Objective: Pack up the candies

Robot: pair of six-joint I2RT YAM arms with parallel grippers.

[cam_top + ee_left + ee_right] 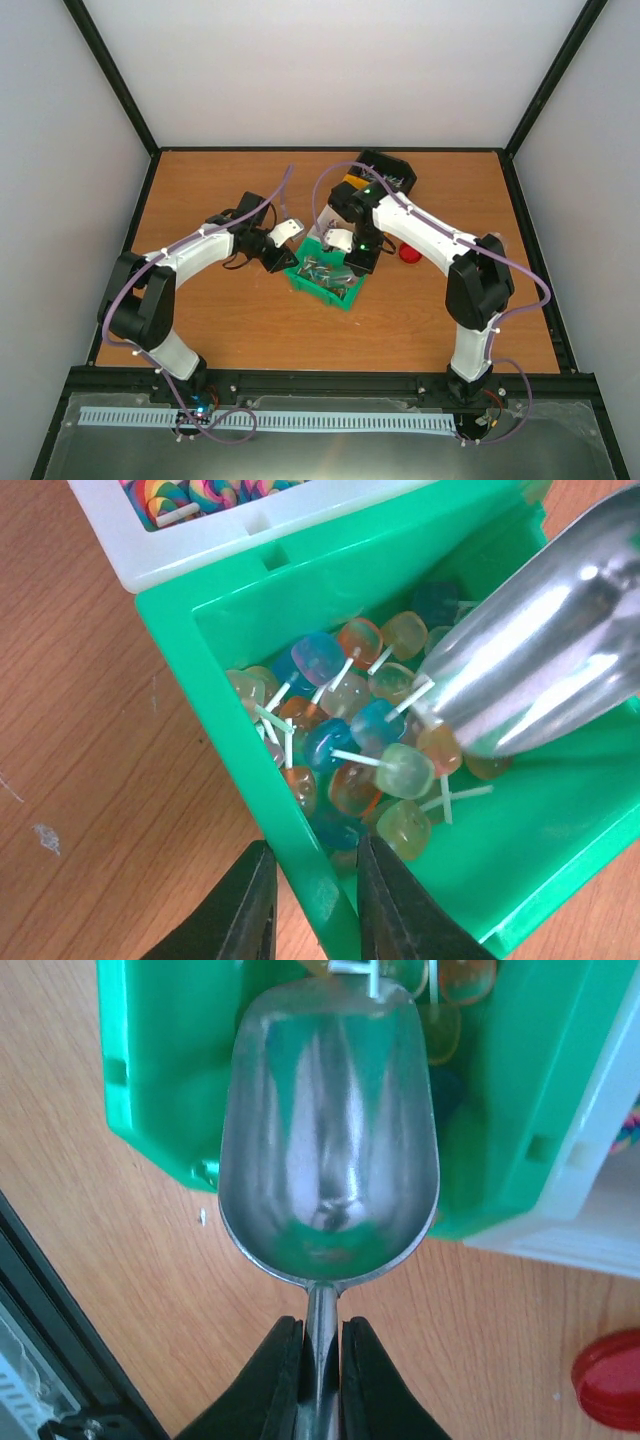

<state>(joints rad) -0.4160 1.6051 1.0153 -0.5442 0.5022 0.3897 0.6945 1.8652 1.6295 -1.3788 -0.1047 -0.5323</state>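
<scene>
- The brown wooden desk (250, 330) carries a green rectangular plastic bin (200, 680).
- A white plastic bin (200, 550) touches one side of the green bin.
- A silver metal scoop (328, 1130) hangs over the green bin.
- The right end effector (321, 1325) is closed on the scoop's handle.
- The left end effector (315, 850) straddles the green bin's wall; I cannot tell if it presses.
- The small coloured candies (340, 750) on white sticks lie inside the green bin.
- A red round lid (610, 1380) lies beside the white bin.

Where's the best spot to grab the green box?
Grip the green bin by its thin upright side wall, from above, one finger inside and one outside, as the left gripper straddles it. The whole bin is too wide to pinch, and candies fill its middle.
</scene>
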